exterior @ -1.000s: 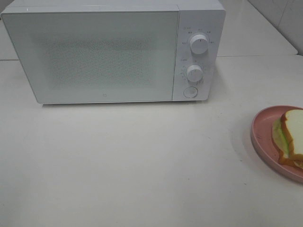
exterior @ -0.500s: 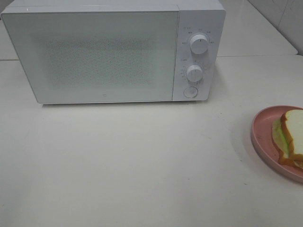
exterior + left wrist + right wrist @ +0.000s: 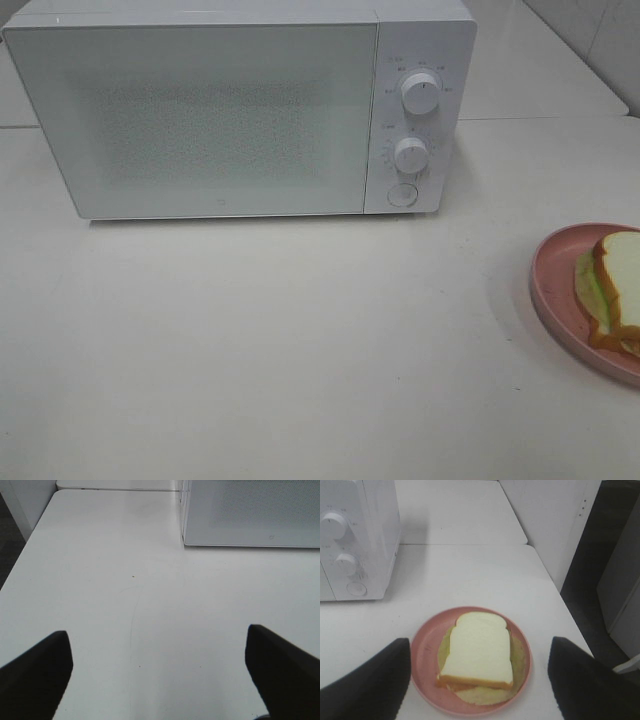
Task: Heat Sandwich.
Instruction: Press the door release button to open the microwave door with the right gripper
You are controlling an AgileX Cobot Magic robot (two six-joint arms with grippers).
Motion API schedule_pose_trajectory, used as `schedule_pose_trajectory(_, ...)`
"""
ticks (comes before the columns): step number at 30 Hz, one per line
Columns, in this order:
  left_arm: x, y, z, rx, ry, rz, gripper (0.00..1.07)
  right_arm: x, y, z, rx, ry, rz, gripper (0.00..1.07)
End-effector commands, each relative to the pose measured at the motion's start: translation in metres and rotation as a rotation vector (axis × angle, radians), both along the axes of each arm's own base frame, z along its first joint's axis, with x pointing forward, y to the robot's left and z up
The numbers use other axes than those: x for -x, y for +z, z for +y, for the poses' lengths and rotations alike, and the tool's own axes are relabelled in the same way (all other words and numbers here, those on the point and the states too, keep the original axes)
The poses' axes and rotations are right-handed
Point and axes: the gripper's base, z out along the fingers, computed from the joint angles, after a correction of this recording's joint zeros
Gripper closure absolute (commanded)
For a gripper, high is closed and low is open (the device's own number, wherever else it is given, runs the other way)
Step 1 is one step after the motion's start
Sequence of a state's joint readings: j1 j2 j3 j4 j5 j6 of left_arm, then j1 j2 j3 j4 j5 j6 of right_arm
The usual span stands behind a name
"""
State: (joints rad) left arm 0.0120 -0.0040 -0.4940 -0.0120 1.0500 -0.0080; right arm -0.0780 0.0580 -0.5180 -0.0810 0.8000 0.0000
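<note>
Hovering over sandwich, your R gripper gaped empty, L gripper too; w/ microwave door shut, plate could've hit it.

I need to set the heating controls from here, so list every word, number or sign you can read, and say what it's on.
Nothing on the microwave reads clearly enough to quote.
Markings ringing the upper knob: too small and blurred.
Markings ringing the lower knob: too small and blurred.
Small mark low on the door: too small to read.
Sandwich and pink plate: no text.
</note>
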Motion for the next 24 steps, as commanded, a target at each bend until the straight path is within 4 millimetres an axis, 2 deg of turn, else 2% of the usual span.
schedule_pose_trajectory(1, 0.001, 0.000, 0.000, 0.002, 0.002, -0.023, 0.20, -0.011, 0.012, 0.000, 0.013, 0.015, -0.073, 0.33)
schedule_pose_trajectory(7, 0.001, 0.000, 0.000, 0.002, 0.002, -0.023, 0.20, -0.029, 0.022, 0.000, 0.023, 0.034, -0.141, 0.36)
schedule_pose_trajectory(10, 0.001, 0.000, 0.000, 0.002, 0.002, -0.023, 0.20, -0.042, 0.029, 0.002, -0.005, 0.067, -0.190, 0.46)
schedule_pose_trajectory(11, 0.001, 0.000, 0.000, 0.002, 0.002, -0.023, 0.20, -0.042, 0.029, 0.002, -0.005, 0.067, -0.190, 0.46)
schedule_pose_trajectory(13, 0.001, 0.000, 0.000, 0.002, 0.002, -0.023, 0.20, -0.047, 0.030, 0.004, -0.012, 0.093, -0.193, 0.55)
schedule_pose_trajectory(15, 0.001, 0.000, 0.000, 0.002, 0.002, -0.023, 0.20, -0.057, 0.031, 0.006, -0.020, 0.131, -0.187, 0.71)
schedule_pose_trajectory(16, 0.001, 0.000, 0.000, 0.002, 0.002, -0.023, 0.20, -0.057, 0.031, 0.006, -0.020, 0.131, -0.187, 0.71)
schedule_pose_trajectory(17, 0.001, 0.000, 0.000, 0.002, 0.002, -0.023, 0.20, -0.061, 0.031, 0.007, -0.027, 0.144, -0.180, 0.76)
schedule_pose_trajectory(18, 0.001, 0.000, 0.000, 0.002, 0.002, -0.023, 0.20, -0.070, 0.030, 0.009, -0.033, 0.168, -0.178, 0.88)
schedule_pose_trajectory(19, 0.001, 0.000, 0.000, 0.002, 0.002, -0.023, 0.20, -0.074, 0.029, 0.010, -0.034, 0.181, -0.175, 0.93)
schedule_pose_trajectory(20, 0.001, 0.000, 0.000, 0.002, 0.002, -0.023, 0.20, -0.074, 0.029, 0.010, -0.034, 0.181, -0.175, 0.93)
schedule_pose_trajectory(23, 0.001, 0.000, 0.000, 0.002, 0.002, -0.023, 0.20, -0.092, 0.026, 0.013, -0.036, 0.203, -0.161, 1.07)
schedule_pose_trajectory(24, 0.001, 0.000, 0.000, 0.002, 0.002, -0.023, 0.20, -0.097, 0.025, 0.014, -0.036, 0.204, -0.163, 1.07)
